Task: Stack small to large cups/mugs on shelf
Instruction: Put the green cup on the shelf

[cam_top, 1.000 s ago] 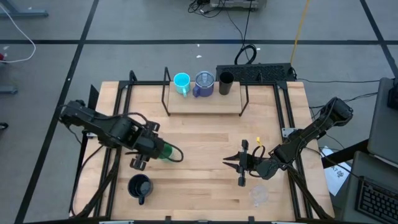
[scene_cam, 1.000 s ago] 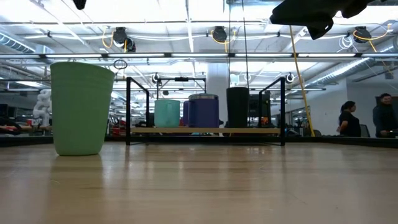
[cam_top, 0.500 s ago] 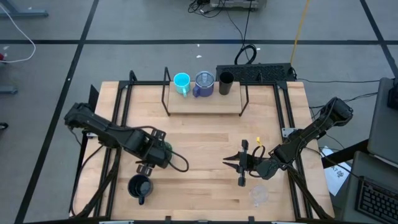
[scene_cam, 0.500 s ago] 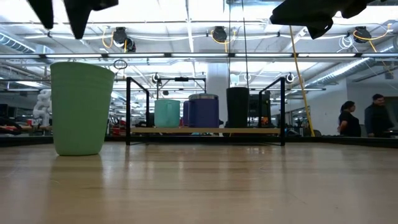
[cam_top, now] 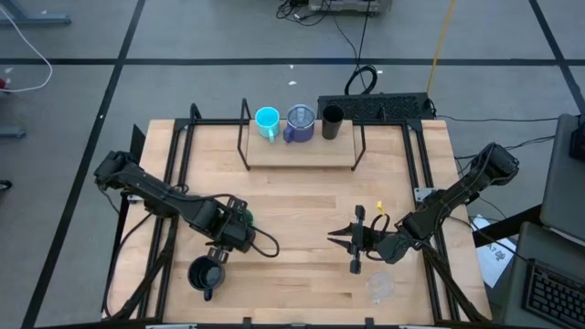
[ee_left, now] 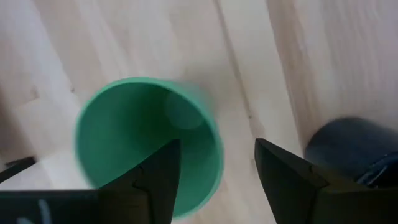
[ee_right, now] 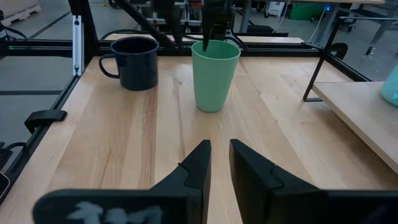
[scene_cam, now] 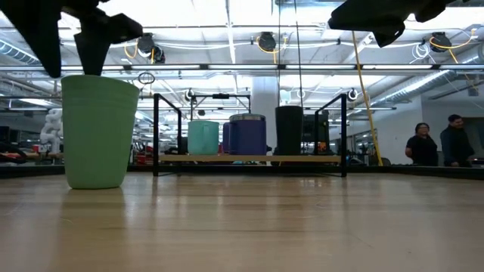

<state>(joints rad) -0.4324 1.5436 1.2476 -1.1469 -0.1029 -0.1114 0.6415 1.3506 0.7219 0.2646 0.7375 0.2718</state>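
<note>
The green cup stands upright on its base at the table's left, and the high view shows only a sliver of it. My left gripper hangs open just above its rim, pointing down. In the left wrist view one finger is over the cup's hollow and the other outside the rim; I see no touch. My right gripper waits shut above the table's right half. On the shelf stand the cyan mug, the blue-purple mug and the dark tumbler.
A black handled mug stands at the near left edge, close to the green cup. A clear cup sits near the front right. Black frame rails run along both table sides. People stand in the room beyond the far right.
My left gripper has come down, still open and pointing down, until its fingers stand over the green cup's rim; in the low view they have dropped in from the top. The cup has not moved.
</note>
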